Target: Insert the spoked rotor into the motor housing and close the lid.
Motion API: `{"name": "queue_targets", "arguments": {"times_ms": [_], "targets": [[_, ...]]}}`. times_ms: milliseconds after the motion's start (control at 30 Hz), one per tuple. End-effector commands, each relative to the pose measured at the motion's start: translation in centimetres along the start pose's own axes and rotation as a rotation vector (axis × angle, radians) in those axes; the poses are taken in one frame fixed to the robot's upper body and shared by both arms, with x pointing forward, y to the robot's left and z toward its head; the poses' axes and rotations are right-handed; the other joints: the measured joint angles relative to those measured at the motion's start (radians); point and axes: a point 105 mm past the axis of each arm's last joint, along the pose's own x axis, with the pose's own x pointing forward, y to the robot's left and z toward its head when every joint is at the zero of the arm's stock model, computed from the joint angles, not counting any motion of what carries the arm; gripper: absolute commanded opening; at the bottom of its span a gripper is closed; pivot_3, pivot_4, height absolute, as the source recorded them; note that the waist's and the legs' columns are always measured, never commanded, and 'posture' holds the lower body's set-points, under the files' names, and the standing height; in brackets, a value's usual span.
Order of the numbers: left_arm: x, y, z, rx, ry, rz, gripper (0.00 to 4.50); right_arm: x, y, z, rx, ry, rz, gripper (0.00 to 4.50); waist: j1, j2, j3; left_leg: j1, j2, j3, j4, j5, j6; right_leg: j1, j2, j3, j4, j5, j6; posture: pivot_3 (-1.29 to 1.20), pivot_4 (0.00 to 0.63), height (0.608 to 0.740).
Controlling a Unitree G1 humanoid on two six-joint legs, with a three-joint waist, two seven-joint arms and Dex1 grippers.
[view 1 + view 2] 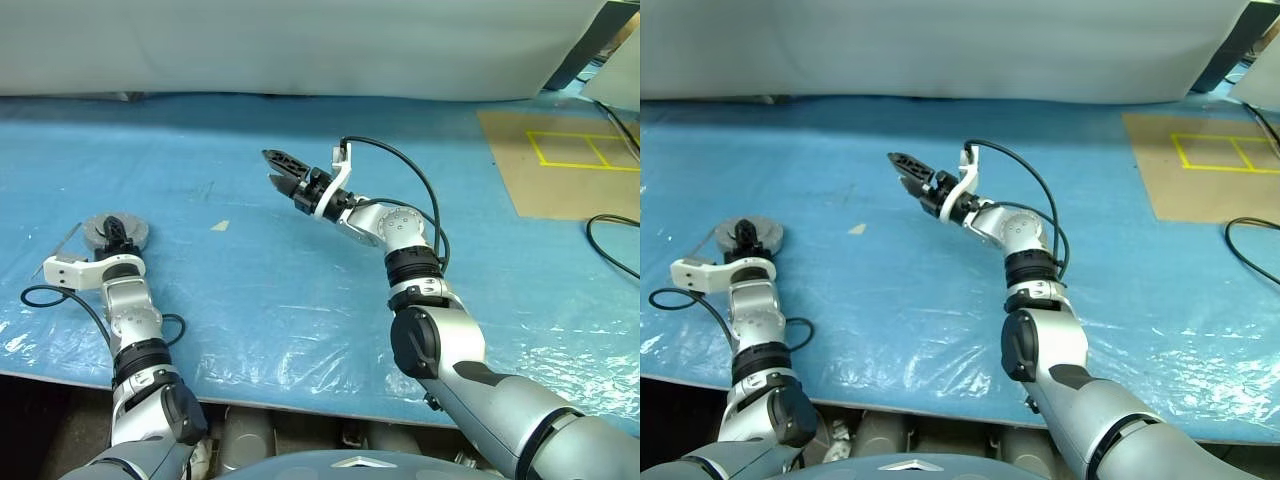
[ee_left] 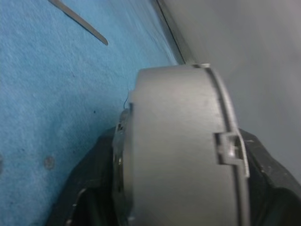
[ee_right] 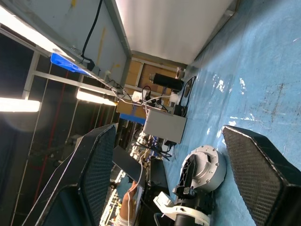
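Over at the left edge of the head view, the motor housing [image 1: 116,232] is held just off the blue plastic-covered table [image 1: 300,290], a short silver drum with its grey lid [image 2: 221,141] on top. The left gripper [image 1: 117,238] has hold of it, one black finger over the drum and one under, seen close in the left wrist view. A thin grey strip [image 2: 80,21] lies flat on the blue just beside the drum. Well apart, near the middle of the frame, the right gripper [image 1: 279,169] hangs above the table with its two fingers spread and nothing between them. A brown board with yellow lines [image 1: 570,160] lies at the upper right
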Motion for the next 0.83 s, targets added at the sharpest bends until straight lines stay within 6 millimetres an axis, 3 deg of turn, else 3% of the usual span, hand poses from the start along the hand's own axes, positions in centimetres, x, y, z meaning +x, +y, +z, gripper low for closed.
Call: {"name": "queue_targets", "arguments": {"times_ms": [33, 100, 233, 333, 433, 633, 767, 833], "targets": [[0.1, -0.6, 3.3, 0.055, -0.133, -0.023, 3.97, 0.1, 0.8, 0.2, -0.058, 0.002, 0.026, 3.82, 0.0, 0.0, 0.0, 0.0, 0.0, 0.0, 0.0, 0.0, 0.0, 0.0, 0.0, 0.0, 0.0, 0.0, 0.0, 0.0, 0.15, 0.74], [0.0, -0.4, 4.4, 0.071, -0.188, -0.011, 4.46, 0.1, 0.2, -0.5, -0.155, 0.044, -0.017, 3.82, 0.0, 0.0, 0.0, 0.001, 0.0, -0.001, 0.0, 0.0, 0.0, 0.0, 0.0, 0.0, 0.0, 0.0, 0.0, 0.0, 0.15, 0.74], [-0.5, -0.5, 6.4, 0.177, -0.261, -0.027, 4.46, 0.1, -0.4, -2.0, -0.307, 0.124, -0.048, 3.82, 0.0, 0.0, 0.0, 0.0, 0.0, -0.006, 0.0, 0.0, 0.0, 0.0, 0.0, 0.0, 0.0, 0.0, 0.0, 0.0, 0.15, 0.74], [-1.1, -2.2, 6.7, 0.393, -0.248, -0.143, 4.46, 0.0, -1.1, -1.9, -0.436, 0.123, -0.092, 3.82, 0.0, 0.0, 0.0, 0.0, 0.0, -0.006, 0.0, 0.0, 0.0, 0.0, 0.0, 0.0, 0.0, 0.0, 0.0, 0.0, 0.15, 0.74], [-2.0, -5.3, 3.9, 0.653, -0.094, -0.405, 4.46, -0.7, -2.2, -0.8, -0.684, 0.086, -0.18, 3.82, 0.003, 0.0, 0.0, 0.001, 0.0, -0.007, 0.0, 0.0, 0.0, 0.001, -0.001, -0.001, 0.0, 0.0, 0.0, 0.0, 0.15, 0.74], [-6.3, -9.0, -2.1, 0.888, 0.185, -0.875, 4.46, -3.3, -2.7, -0.9, -1.091, 0.101, -0.164, 3.82, 0.003, 0.0, 0.0, 0.002, -0.004, -0.007, 0.0, 0.0, 0.0, 0.004, -0.005, 0.0, 0.0, 0.0, 0.001, 0.0, 0.15, 0.74], [-8.9, -10.9, -5.0, 0.924, 0.33, -1.134, 4.46, -5.8, -2.9, -1.6, -1.129, 0.123, -0.141, 3.82, -0.001, 0.0, 0.0, 0.003, -0.002, -0.007, 0.0, 0.0, 0.0, 0.003, -0.002, 0.0, 0.0, 0.0, 0.001, 0.0, 0.15, 0.74], [-9.7, -11.5, -5.8, 0.891, 0.378, -1.211, 4.5, -6.8, -2.5, -1.9, -1.153, 0.124, -0.111, 4.33, -0.006, 0.0, 0.0, 0.004, -0.001, -0.006, 0.0, 0.0, 0.0, 0.003, -0.001, 0.001, 0.001, 0.0, 0.001, 0.0, 0.15, 0.74]]}}
